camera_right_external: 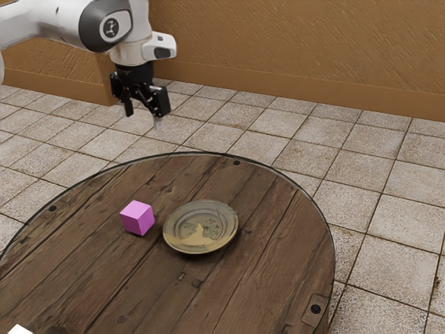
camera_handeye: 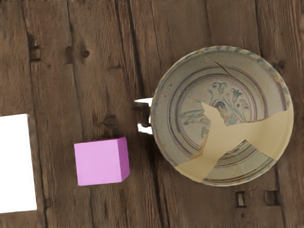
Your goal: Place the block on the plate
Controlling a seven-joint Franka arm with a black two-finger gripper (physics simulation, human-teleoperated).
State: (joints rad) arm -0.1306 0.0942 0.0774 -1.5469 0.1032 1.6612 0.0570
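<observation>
Pink block (camera_handeye: 98, 161) is the thing to fetch, and the black two-finger gripper (camera_right_external: 144, 115) hangs high above table level with its fingers spread and nothing between them. Below, the block rests on the round wooden table (camera_right_external: 153, 289), just beside the patterned plate (camera_handeye: 222, 115) but apart from it. A white shape (camera_handeye: 15, 164) lies on the block's other side, away from the plate; what it is, I cannot tell.

The step in hand is the approach. It wants the hand centred over the block before it descends, with the wrist turned so the fingers meet two opposite upright faces squarely; a corner grip would likely twist the cube. The faces that do not look toward the plate seem the safer pair, since a finger lowered on the plate side could catch the rim. Closing around mid-height should hold it firmly. After that, a straight lift clear of the raised rim, a short carry to the flatter middle, and release only once the base is supported.
</observation>
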